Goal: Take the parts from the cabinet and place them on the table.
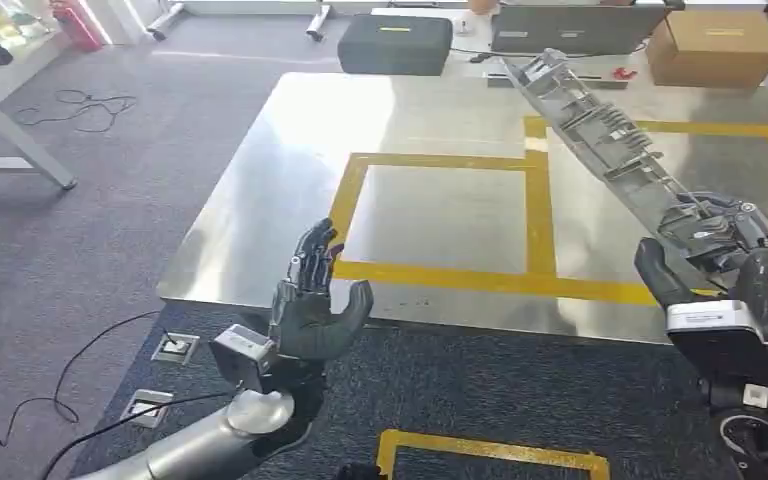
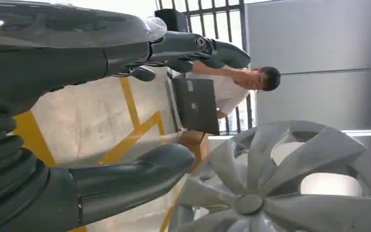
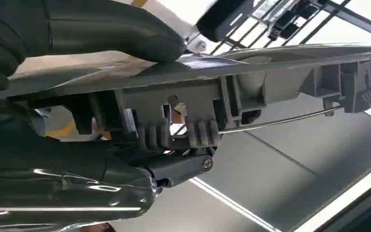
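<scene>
Steel surface point(image 1: 290, 180) with yellow tape lines lies ahead; right hand point(image 1: 735, 270) grips a round grey plastic wheel cover above it, left hand point(image 1: 315, 300) spread, holding nothing.

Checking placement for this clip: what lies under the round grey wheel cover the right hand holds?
Under the round grey wheel cover, gripped by the right hand, lies the metal table with its yellow tape lines. The strip of tabletop directly beneath the part is covered from view.
</scene>
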### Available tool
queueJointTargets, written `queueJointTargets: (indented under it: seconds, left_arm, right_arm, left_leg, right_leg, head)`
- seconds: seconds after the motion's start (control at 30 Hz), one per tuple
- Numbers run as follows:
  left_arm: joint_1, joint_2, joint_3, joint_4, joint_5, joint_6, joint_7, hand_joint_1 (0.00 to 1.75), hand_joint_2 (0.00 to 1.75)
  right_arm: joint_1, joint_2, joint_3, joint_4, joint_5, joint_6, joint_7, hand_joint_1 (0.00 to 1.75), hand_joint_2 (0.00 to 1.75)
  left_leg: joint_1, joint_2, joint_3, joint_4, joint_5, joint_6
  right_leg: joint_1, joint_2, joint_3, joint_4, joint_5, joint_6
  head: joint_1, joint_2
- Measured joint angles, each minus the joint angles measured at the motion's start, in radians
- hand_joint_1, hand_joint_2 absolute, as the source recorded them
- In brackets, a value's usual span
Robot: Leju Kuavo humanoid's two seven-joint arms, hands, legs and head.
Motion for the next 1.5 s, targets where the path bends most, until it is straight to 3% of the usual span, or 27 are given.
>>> queueJointTargets:
  seconds: [0.03, 0.07, 0.1, 0.13, 0.23, 0.3, 0.37, 0.4, 0.43, 0.47, 0.5, 0.53, 0.57, 0.6, 0.63, 0.7, 0.77, 0.9, 0.93, 0.97, 1.07, 1.1, 1.13, 1.2, 1.23, 1.27, 1.5]
  left_arm:
    - [-0.003, 0.000, 0.000, 0.002, 0.001, -0.002, -0.001, 0.00, 1.75]
    - [-0.005, 0.000, 0.000, 0.005, 0.002, -0.002, -0.003, 0.00, 1.75]
    - [-0.006, -0.002, 0.000, 0.008, 0.005, -0.003, -0.003, 0.00, 1.75]
    - [-0.012, -0.003, 0.000, 0.009, 0.006, -0.004, -0.007, 0.00, 1.75]
    - [-0.022, -0.006, 0.000, 0.011, 0.017, -0.005, -0.018, 0.00, 1.75]
    - [-0.027, -0.008, 0.000, 0.018, 0.021, -0.010, -0.023, 0.00, 1.75]
    - [-0.029, -0.010, 0.000, 0.030, 0.024, -0.014, -0.023, 0.00, 1.75]
    - [-0.028, -0.010, 0.000, 0.034, 0.027, -0.015, -0.025, 0.00, 1.75]
    - [-0.029, -0.010, 0.000, 0.038, 0.031, -0.015, -0.029, 0.00, 1.75]
    - [-0.029, -0.011, 0.000, 0.042, 0.033, -0.015, -0.034, 0.00, 1.75]
    - [-0.031, -0.013, 0.000, 0.044, 0.036, -0.015, -0.039, 0.00, 1.75]
    - [-0.033, -0.014, 0.000, 0.047, 0.039, -0.015, -0.042, 0.00, 1.75]
    - [-0.034, -0.016, 0.000, 0.050, 0.040, -0.015, -0.043, 0.00, 1.75]
    - [-0.035, -0.017, 0.000, 0.054, 0.042, -0.014, -0.047, 0.00, 1.75]
    - [-0.040, -0.016, 0.000, 0.055, 0.042, -0.012, -0.049, 0.00, 1.75]
    - [-0.042, -0.018, 0.000, 0.055, 0.042, -0.012, -0.052, 0.00, 1.75]
    - [-0.050, -0.019, 0.000, 0.055, 0.042, -0.012, -0.053, 0.00, 1.75]
    - [-0.054, -0.018, 0.000, 0.062, 0.044, -0.011, -0.054, 0.00, 1.75]
    - [-0.054, -0.018, 0.000, 0.066, 0.045, -0.009, -0.055, 0.00, 1.75]
    - [-0.054, -0.018, 0.000, 0.069, 0.047, -0.006, -0.055, 0.00, 1.75]
    - [-0.055, -0.018, 0.000, 0.074, 0.050, -0.002, -0.057, 0.00, 1.75]
    - [-0.056, -0.017, 0.000, 0.074, 0.053, 0.001, -0.058, 0.00, 1.75]
    - [-0.057, -0.017, 0.000, 0.074, 0.053, 0.005, -0.059, 0.00, 1.75]
    - [-0.054, -0.016, 0.000, 0.074, 0.056, 0.007, -0.059, 0.00, 1.75]
    - [-0.052, -0.016, 0.000, 0.074, 0.059, 0.010, -0.059, 0.00, 1.75]
    - [-0.054, -0.015, 0.000, 0.075, 0.061, 0.010, -0.060, 0.00, 1.75]
    - [-0.054, -0.013, 0.000, 0.079, 0.072, 0.009, -0.063, 0.00, 1.75]
  right_arm:
    - [-0.014, 0.000, 0.000, 0.013, -0.007, 0.002, 0.001, 1.75, 1.75]
    - [-0.027, 0.000, 0.000, 0.028, -0.012, 0.002, 0.001, 1.75, 1.75]
    - [-0.043, 0.000, -0.001, 0.041, -0.018, 0.002, -0.002, 1.75, 1.75]
    - [-0.051, 0.000, -0.003, 0.053, -0.025, 0.000, -0.007, 1.75, 1.75]
    - [-0.095, 0.000, -0.004, 0.090, -0.041, -0.005, -0.017, 1.75, 1.75]
    - [-0.110, 0.000, -0.003, 0.124, -0.041, -0.006, -0.020, 1.75, 1.75]
    - [-0.113, 0.000, -0.001, 0.157, -0.040, -0.006, -0.023, 1.75, 1.75]
    - [-0.115, 0.000, -0.003, 0.177, -0.040, -0.005, -0.023, 1.75, 1.75]
    - [-0.119, 0.000, -0.003, 0.191, -0.038, -0.004, -0.024, 1.75, 1.75]
    - [-0.126, 0.000, -0.003, 0.205, -0.037, -0.002, -0.026, 1.75, 1.75]
    - [-0.134, 0.001, -0.003, 0.218, -0.036, 0.001, -0.027, 1.75, 1.75]
    - [-0.140, 0.001, -0.002, 0.231, -0.035, 0.004, -0.028, 1.75, 1.75]
    - [-0.145, 0.001, -0.002, 0.241, -0.034, 0.006, -0.031, 1.75, 1.75]
    - [-0.153, 0.001, -0.002, 0.261, -0.032, 0.007, -0.035, 1.75, 1.75]
    - [-0.159, 0.004, 0.001, 0.274, -0.030, 0.011, -0.034, 1.75, 1.75]
    - [-0.175, 0.004, -0.002, 0.285, -0.022, 0.009, -0.032, 1.75, 1.75]
    - [-0.208, 0.006, -0.004, 0.303, -0.019, 0.007, -0.031, 1.75, 1.75]
    - [-0.234, 0.007, -0.010, 0.364, -0.013, 0.005, -0.026, 1.75, 1.75]
    - [-0.237, 0.006, -0.010, 0.378, -0.011, 0.005, -0.026, 1.75, 1.75]
    - [-0.242, 0.007, -0.010, 0.398, -0.007, 0.005, -0.026, 1.75, 1.75]
    - [-0.261, 0.007, -0.010, 0.442, -0.002, 0.004, -0.024, 1.75, 1.75]
    - [-0.268, 0.007, -0.011, 0.457, -0.002, 0.002, -0.024, 1.75, 1.75]
    - [-0.277, 0.007, -0.011, 0.470, -0.002, 0.000, -0.025, 1.75, 1.75]
    - [-0.284, 0.007, -0.011, 0.497, -0.003, -0.014, -0.026, 1.75, 1.75]
    - [-0.290, 0.006, -0.013, 0.509, -0.006, -0.022, -0.027, 1.75, 1.75]
    - [-0.297, 0.006, -0.013, 0.522, -0.008, -0.029, -0.028, 1.75, 1.75]
    - [-0.309, 0.006, -0.013, 0.609, 0.021, -0.053, -0.011, 1.75, 1.75]
  left_leg:
    - [-0.003, 0.000, 0.028, -0.103, 0.078, 0.010]
    - [-0.010, 0.000, 0.045, -0.144, 0.088, 0.019]
    - [-0.020, -0.001, 0.062, -0.153, 0.070, 0.024]
    - [-0.021, 0.001, 0.082, -0.191, 0.043, 0.031]
    - [-0.010, 0.002, 0.110, -0.221, 0.028, 0.040]
    - [-0.005, 0.000, 0.145, -0.238, 0.019, 0.048]
    - [-0.005, -0.001, 0.171, -0.242, 0.000, 0.051]
    - [-0.005, -0.004, 0.187, -0.242, -0.012, 0.049]
    - [-0.005, -0.007, 0.202, -0.242, -0.024, 0.048]
    - [-0.005, -0.008, 0.218, -0.242, -0.035, 0.047]
    - [-0.005, -0.010, 0.235, -0.242, -0.048, 0.044]
    - [-0.004, -0.010, 0.249, -0.241, -0.061, 0.039]
    - [-0.006, -0.010, 0.254, -0.237, -0.074, 0.033]
    - [-0.008, -0.012, 0.261, -0.220, -0.087, 0.027]
    - [-0.008, -0.015, 0.249, -0.220, -0.090, 0.022]
    - [-0.007, -0.014, 0.249, -0.217, -0.103, 0.007]
    - [-0.006, -0.010, 0.237, -0.185, -0.109, -0.002]
    - [0.003, 0.002, 0.044, 0.105, -0.211, -0.022]
    - [0.003, 0.002, 0.020, 0.119, -0.209, -0.021]
    - [0.003, 0.002, 0.020, 0.089, -0.174, -0.013]
    - [-0.009, 0.002, 0.093, -0.162, 0.014, 0.025]
    - [-0.012, 0.003, 0.101, -0.193, 0.010, 0.033]
    - [-0.017, 0.002, 0.107, -0.212, 0.004, 0.027]
    - [-0.022, -0.004, 0.106, -0.204, 0.014, 0.033]
    - [-0.011, -0.004, 0.106, -0.214, 0.019, 0.014]
    - [-0.013, -0.004, 0.106, -0.211, 0.017, 0.006]
    - [-0.016, -0.010, 0.108, -0.209, 0.014, 0.019]
  right_leg:
    - [0.000, 0.000, 0.020, -0.001, -0.014, 0.002]
    - [-0.003, -0.001, 0.013, -0.010, -0.026, 0.005]
    - [0.005, 0.001, 0.026, -0.015, -0.032, 0.014]
    - [0.002, 0.001, 0.034, -0.022, -0.035, 0.020]
    - [0.003, -0.005, 0.043, -0.004, -0.022, 0.038]
    - [0.003, -0.008, -0.034, 0.129, -0.014, 0.038]
    - [0.003, -0.008, -0.122, 0.257, -0.077, 0.037]
    - [0.003, -0.008, -0.157, 0.286, -0.121, 0.045]
    - [0.002, -0.008, -0.177, 0.280, -0.139, 0.052]
    - [0.001, -0.009, -0.185, 0.245, -0.128, 0.058]
    - [-0.002, -0.009, -0.181, 0.181, -0.085, 0.059]
    - [-0.005, -0.010, -0.173, 0.105, -0.009, 0.061]
    - [-0.009, -0.013, -0.169, 0.022, 0.106, 0.063]
    - [-0.001, -0.016, -0.179, -0.002, 0.143, 0.049]
    - [-0.001, -0.016, -0.160, 0.009, 0.128, 0.029]
    - [0.006, -0.015, -0.170, 0.018, 0.130, 0.016]
    - [-0.004, -0.010, -0.154, 0.011, 0.129, 0.010]
    - [-0.002, -0.009, -0.141, 0.009, 0.112, 0.002]
    - [-0.001, -0.008, -0.135, 0.009, 0.107, 0.001]
    - [0.001, -0.007, -0.128, 0.009, 0.102, 0.001]
    - [0.007, -0.003, -0.108, 0.007, 0.090, 0.002]
    - [0.007, -0.003, -0.106, 0.005, 0.088, 0.006]
    - [0.004, -0.002, -0.112, 0.003, 0.090, 0.011]
    - [0.000, -0.003, -0.113, -0.001, 0.088, 0.023]
    - [0.007, -0.003, -0.117, 0.008, 0.083, 0.014]
    - [0.006, -0.004, -0.117, 0.004, 0.085, 0.007]
    - [0.005, -0.010, -0.105, -0.009, 0.087, 0.014]
  head:
    - [-0.002, 0.000]
    - [0.002, 0.000]
    - [0.011, 0.000]
    - [-0.001, 0.000]
    - [-0.004, 0.000]
    - [0.006, 0.000]
    - [0.007, 0.000]
    - [0.008, 0.000]
    - [0.008, 0.000]
    - [0.009, 0.000]
    - [0.009, 0.000]
    - [0.009, 0.000]
    - [0.010, 0.000]
    - [0.015, 0.000]
    - [0.018, 0.000]
    - [0.016, 0.000]
    - [0.011, 0.000]
    - [-0.005, 0.000]
    - [-0.007, 0.000]
    - [-0.011, 0.000]
    - [-0.020, 0.000]
    - [-0.013, 0.000]
    - [-0.008, 0.000]
    - [-0.019, 0.000]
    - [-0.015, 0.000]
    - [-0.012, 0.000]
    - [-0.003, 0.000]
